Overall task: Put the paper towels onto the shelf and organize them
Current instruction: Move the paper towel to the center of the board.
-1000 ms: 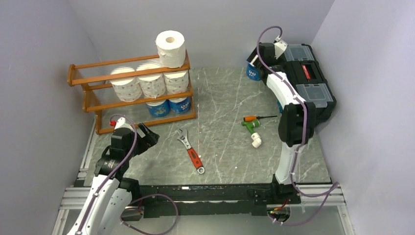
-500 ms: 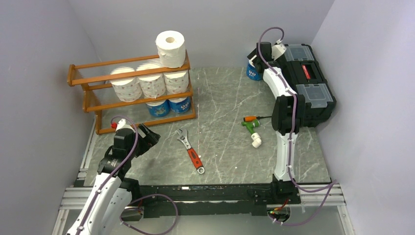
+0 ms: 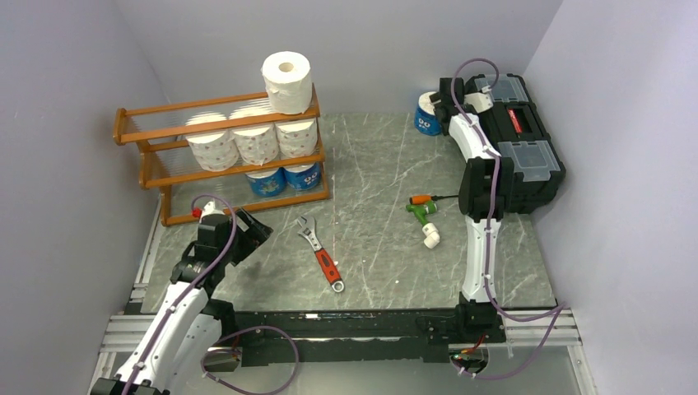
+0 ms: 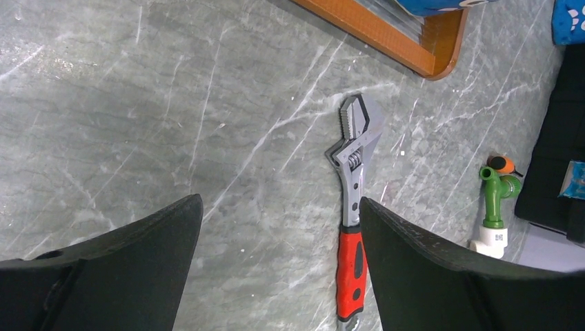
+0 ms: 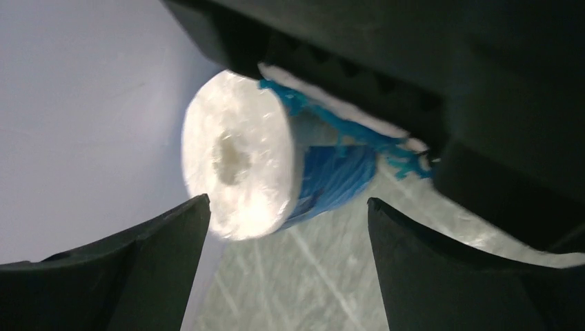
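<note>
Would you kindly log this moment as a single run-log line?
right gripper: open, facing blue-wrapped roll by toolbox | left gripper: open, near wrench | shelf: six rolls

A robotics lab booth: bare lilac walls (image 3: 370, 49) enclose a marbled worktop (image 3: 379, 173); left arm (image 3: 177, 309) and right arm (image 3: 481, 239) bolted to a metal rail (image 3: 346, 325).

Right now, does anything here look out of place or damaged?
Yes. One blue-wrapped roll sits far from the shelf, beside the black toolbox; in the right wrist view its wrapper looks torn and frayed.
</note>
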Motion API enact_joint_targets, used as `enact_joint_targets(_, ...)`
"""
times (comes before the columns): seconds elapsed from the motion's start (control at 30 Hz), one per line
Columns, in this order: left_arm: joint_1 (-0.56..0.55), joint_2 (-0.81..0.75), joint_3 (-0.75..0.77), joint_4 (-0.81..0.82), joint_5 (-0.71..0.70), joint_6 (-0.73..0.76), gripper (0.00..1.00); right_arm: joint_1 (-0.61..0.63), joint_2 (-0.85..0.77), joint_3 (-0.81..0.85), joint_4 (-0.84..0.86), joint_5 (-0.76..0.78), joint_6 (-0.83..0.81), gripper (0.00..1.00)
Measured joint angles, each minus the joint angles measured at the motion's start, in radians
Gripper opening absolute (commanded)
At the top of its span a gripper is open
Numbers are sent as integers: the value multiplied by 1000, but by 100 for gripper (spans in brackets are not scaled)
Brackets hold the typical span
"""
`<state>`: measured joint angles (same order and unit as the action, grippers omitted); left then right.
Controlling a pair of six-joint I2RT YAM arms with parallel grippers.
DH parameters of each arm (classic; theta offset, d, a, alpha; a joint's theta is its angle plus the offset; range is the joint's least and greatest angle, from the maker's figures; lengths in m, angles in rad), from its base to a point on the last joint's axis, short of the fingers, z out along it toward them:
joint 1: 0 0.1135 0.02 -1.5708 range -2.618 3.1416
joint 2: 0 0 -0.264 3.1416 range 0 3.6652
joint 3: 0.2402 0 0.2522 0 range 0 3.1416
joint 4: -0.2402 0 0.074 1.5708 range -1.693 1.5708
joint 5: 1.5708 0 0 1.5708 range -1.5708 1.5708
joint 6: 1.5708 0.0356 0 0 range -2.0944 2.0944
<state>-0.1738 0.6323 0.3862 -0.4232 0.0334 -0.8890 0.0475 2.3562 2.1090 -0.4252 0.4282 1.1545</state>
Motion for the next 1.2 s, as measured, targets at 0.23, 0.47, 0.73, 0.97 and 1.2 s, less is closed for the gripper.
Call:
enact_joint_targets(0.23,-5,14,-6,22,1,0,89,0,44,83,-7,-10,57,85)
enact_joint_targets(0.47,-11,42,-7,57,8,-9,89,0,51,91,8,-7,77,84)
enact_joint_targets(0.73,-26,60,-30,84,16,-16,89,11,56,82,36,15,80,84)
enact_joint_targets(0.97,-40,56,-34,86,15,-17,89,27,56,66,45,72,52,86)
enact_joint_targets(1.2,-44,24,-35,85,6,-16,90,74,55,35,25,148,-10,90)
